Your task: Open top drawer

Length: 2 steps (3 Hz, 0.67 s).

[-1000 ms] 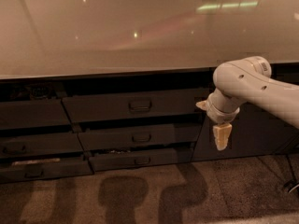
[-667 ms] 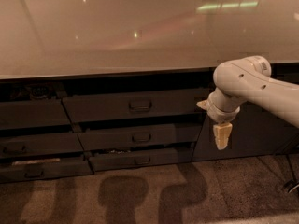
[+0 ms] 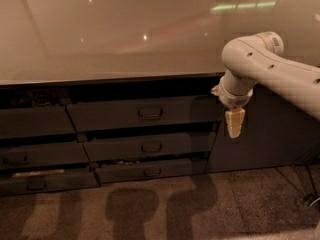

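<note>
The top drawer (image 3: pixel 142 113) is the widest dark grey front under the pale counter, with a small loop handle (image 3: pixel 150 113) at its middle. It stands a little out from the cabinet, with a dark gap above it. My gripper (image 3: pixel 234 129) hangs point-down from the white arm (image 3: pixel 260 64), to the right of the drawer's right end and about level with it. It touches nothing and holds nothing. Its cream fingers are wide open.
Two shorter drawer fronts (image 3: pixel 150 147) (image 3: pixel 150 171) lie below the top drawer. More drawers (image 3: pixel 35 156) stack at the left, one showing clutter. A dark cabinet panel (image 3: pixel 270 134) is behind my gripper. The pale countertop (image 3: pixel 120 39) overhangs all. Speckled floor (image 3: pixel 150 209) is below.
</note>
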Tool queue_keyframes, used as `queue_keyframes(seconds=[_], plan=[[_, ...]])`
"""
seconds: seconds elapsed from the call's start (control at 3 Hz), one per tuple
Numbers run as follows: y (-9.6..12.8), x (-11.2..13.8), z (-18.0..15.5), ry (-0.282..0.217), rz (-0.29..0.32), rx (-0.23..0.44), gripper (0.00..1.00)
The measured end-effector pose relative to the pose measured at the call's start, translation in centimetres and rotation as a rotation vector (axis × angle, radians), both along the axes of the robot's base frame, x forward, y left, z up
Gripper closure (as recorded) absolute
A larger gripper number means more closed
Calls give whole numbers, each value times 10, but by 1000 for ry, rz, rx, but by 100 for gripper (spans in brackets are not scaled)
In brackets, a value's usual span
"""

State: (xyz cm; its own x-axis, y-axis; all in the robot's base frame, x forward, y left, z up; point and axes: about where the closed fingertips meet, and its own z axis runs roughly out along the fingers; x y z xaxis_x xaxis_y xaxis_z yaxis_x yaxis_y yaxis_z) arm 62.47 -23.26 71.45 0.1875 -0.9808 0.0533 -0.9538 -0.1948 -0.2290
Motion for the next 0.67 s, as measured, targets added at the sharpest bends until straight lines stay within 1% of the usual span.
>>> queue_keyframes(seconds=[0.33, 0.67], plan=[[0, 0, 0, 0, 0, 0, 0], [-16, 21, -18, -46, 64, -29, 0]])
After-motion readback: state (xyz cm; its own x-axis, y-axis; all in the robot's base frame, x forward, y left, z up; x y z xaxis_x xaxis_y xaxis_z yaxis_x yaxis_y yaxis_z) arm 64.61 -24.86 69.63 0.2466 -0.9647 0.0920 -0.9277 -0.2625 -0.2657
